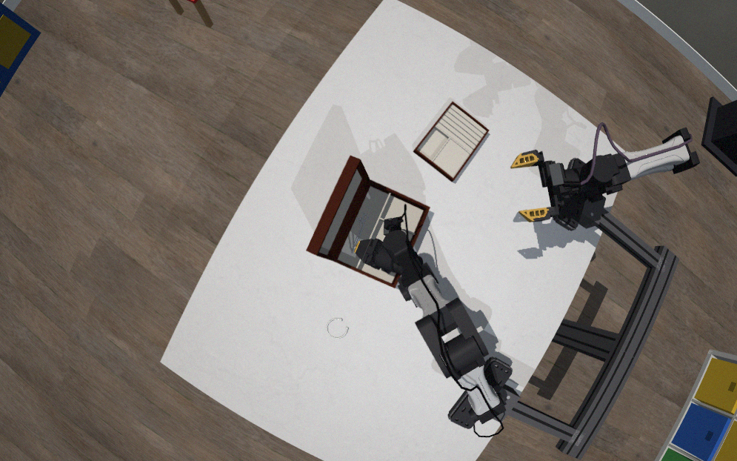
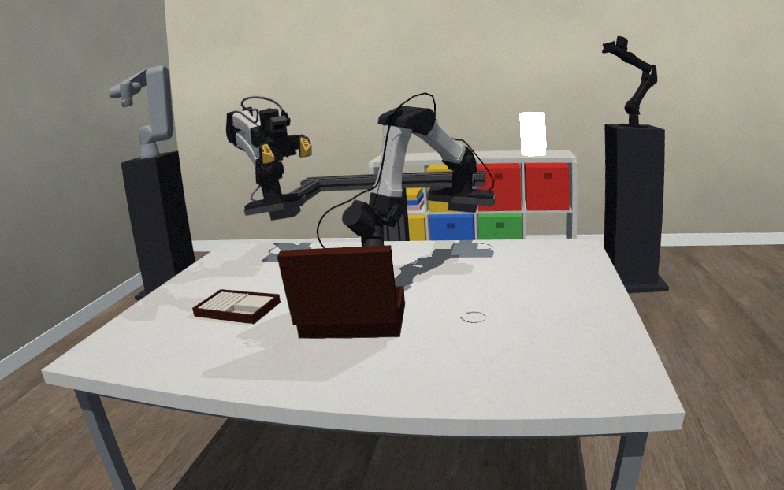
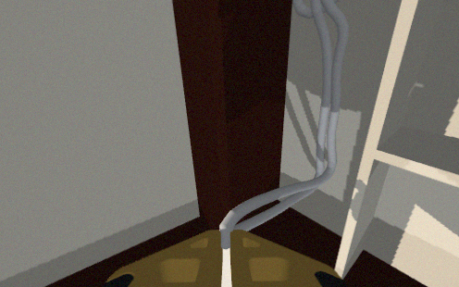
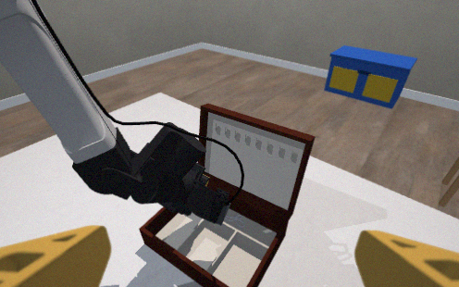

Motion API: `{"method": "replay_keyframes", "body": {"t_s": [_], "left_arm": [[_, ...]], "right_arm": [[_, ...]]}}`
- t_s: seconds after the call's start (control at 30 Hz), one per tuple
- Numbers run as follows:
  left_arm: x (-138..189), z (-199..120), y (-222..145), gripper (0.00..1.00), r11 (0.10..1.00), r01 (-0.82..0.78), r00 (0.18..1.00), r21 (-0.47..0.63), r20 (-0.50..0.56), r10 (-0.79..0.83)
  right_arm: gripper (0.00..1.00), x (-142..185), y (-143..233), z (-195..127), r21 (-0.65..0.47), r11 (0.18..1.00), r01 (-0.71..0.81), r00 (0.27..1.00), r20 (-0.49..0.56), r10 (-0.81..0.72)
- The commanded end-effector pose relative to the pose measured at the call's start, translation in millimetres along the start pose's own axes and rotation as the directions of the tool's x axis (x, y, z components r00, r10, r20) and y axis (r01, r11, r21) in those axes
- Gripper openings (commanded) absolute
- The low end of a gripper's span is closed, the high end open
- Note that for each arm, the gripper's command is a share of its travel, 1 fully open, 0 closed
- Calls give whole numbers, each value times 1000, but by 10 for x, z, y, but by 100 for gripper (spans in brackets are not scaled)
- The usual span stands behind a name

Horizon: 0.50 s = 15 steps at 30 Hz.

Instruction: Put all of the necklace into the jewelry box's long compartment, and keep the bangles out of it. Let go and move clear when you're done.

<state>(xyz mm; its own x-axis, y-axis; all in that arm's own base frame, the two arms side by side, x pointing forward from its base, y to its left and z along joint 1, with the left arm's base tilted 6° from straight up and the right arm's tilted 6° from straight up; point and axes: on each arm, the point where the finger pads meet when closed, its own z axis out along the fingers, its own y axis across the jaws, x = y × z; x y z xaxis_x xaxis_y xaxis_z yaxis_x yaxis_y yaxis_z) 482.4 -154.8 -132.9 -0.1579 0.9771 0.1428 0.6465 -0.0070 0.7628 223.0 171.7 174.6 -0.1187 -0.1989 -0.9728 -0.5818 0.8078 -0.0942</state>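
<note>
The jewelry box [image 1: 331, 209] [image 2: 336, 286] stands with its lid open. Its long compartment [image 1: 374, 206] [image 3: 352, 131] runs along the hinge side. My left gripper [image 1: 358, 247] [image 3: 226, 241] is shut on one end of the grey necklace [image 3: 331, 83], low over the compartment's near corner in the left wrist view. From the fingertips the doubled strands cross to the compartment and run along it, out of that frame at the top. The lid hides this gripper in the exterior view. My right gripper [image 1: 517, 190] [image 2: 286, 150] [image 4: 232, 240] is open and empty. A bangle [image 1: 337, 337] [image 2: 473, 321] lies on the table outside the box.
A separate brown-rimmed tray [image 1: 433, 166] [image 2: 224, 316] lies beside the box. The box's raised lid stands close to my left fingers, and the cream divider [image 3: 387, 93] bounds the long compartment. The left arm covers part of the box and table in the top view.
</note>
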Motion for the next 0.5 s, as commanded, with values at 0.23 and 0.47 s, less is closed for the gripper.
{"method": "replay_keyframes", "body": {"t_s": [0.23,0.47], "left_arm": [[38,242,-39,0,997,25,998,-72,53,-21],[38,255,-54,0,997,24,998,-76,58,-20]], "right_arm": [[100,-49,8,-6,-3,1000,-3,1000,5,3],[100,-49,8,-6,-3,1000,-3,1000,5,3]]}}
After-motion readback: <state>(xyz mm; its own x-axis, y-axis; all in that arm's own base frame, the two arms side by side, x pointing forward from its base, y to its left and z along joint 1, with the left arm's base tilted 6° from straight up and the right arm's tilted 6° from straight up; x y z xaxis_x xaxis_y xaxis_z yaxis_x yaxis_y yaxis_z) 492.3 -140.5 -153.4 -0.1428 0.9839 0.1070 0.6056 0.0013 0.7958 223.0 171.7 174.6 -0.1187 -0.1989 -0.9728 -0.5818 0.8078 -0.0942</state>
